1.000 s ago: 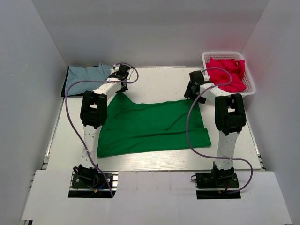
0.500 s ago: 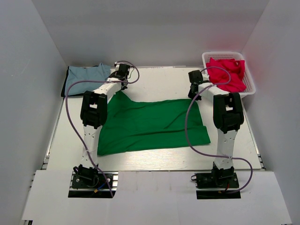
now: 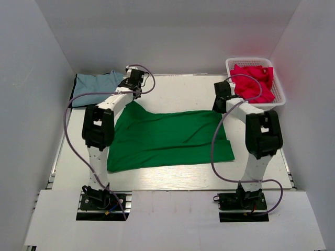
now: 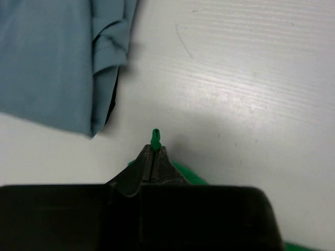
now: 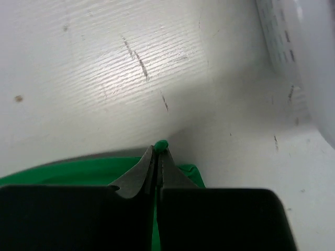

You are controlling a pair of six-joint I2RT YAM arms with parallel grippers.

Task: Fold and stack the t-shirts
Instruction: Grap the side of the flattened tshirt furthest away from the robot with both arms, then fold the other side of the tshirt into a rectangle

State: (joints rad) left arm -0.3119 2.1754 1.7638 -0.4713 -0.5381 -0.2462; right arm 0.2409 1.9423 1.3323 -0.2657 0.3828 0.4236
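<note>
Top external: left gripper (image 4: 155, 148) and right gripper (image 5: 157, 151) clamp green t-shirt (image 3: 167, 138) corners at eleven, one o'clock; best carried evenly toward six.

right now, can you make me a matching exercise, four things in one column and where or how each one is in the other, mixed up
1. green shirt
2. blue shirt
3. red shirt
4. left pincer

A. in the white basket
B. shut on a far corner of the green shirt
C. spread across the middle of the table
D. at the far left corner of the table

Pairs: 1-C, 2-D, 3-A, 4-B
</note>
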